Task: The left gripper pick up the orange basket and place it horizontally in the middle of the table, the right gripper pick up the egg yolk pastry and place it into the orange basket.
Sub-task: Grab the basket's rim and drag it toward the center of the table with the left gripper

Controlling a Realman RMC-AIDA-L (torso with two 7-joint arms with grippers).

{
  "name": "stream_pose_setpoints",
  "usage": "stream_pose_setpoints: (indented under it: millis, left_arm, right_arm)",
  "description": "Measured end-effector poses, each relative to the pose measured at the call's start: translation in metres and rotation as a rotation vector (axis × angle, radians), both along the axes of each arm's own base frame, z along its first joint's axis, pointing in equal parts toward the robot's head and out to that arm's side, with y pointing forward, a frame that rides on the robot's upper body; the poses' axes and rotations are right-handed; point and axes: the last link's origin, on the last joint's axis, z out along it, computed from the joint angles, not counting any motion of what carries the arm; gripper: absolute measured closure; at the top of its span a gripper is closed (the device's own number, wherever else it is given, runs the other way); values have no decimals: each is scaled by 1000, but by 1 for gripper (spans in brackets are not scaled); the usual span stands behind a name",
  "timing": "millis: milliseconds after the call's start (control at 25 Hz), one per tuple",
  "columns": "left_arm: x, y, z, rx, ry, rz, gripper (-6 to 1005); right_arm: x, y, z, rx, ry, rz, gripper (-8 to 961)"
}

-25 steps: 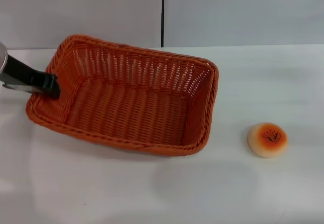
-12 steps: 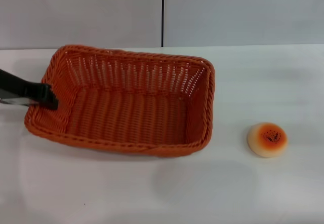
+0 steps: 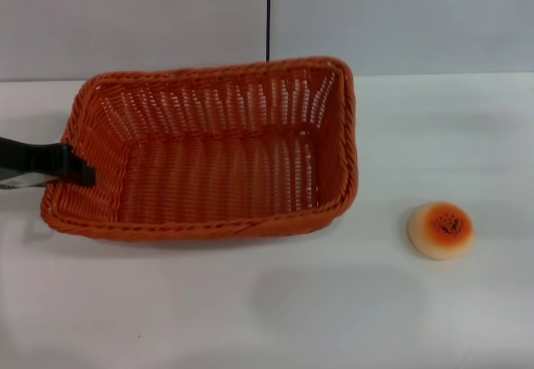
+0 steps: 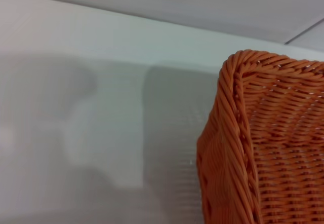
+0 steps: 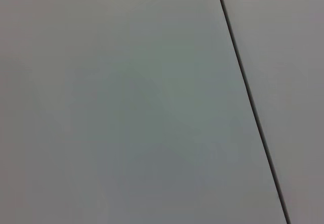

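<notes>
The orange basket (image 3: 219, 223) lies in the middle-left of the white table (image 3: 250, 310), its long sides running roughly left to right, its right end angled slightly toward the back. My left gripper (image 3: 77, 169) reaches in from the left edge and is shut on the basket's left short rim. A corner of that braided rim (image 4: 238, 112) shows at the right of the left wrist view. The egg yolk pastry (image 3: 440, 229) sits alone on the table to the right of the basket, apart from it. My right gripper is out of view.
A grey wall with a dark vertical seam (image 3: 269, 14) stands behind the table. The right wrist view shows only grey panels and a seam (image 5: 248, 97). Bare tabletop lies in front of the basket and around the pastry.
The basket has turned: its right end swung toward the back wall, so it now lies nearly level across the table. My left gripper stayed on the left rim, shifting slightly lower.
</notes>
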Motion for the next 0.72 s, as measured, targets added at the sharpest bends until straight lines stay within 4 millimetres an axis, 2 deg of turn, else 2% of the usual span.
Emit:
stream_pose_setpoints:
  millis: [320, 720]
  left_arm:
    - [-7, -3, -2, 39, 27, -12, 857]
    - [8, 5, -4, 110, 103, -132, 856]
  right_arm:
    - [1, -3, -1, 0, 3, -2, 401]
    - [1, -4, -1, 1, 3, -1, 401]
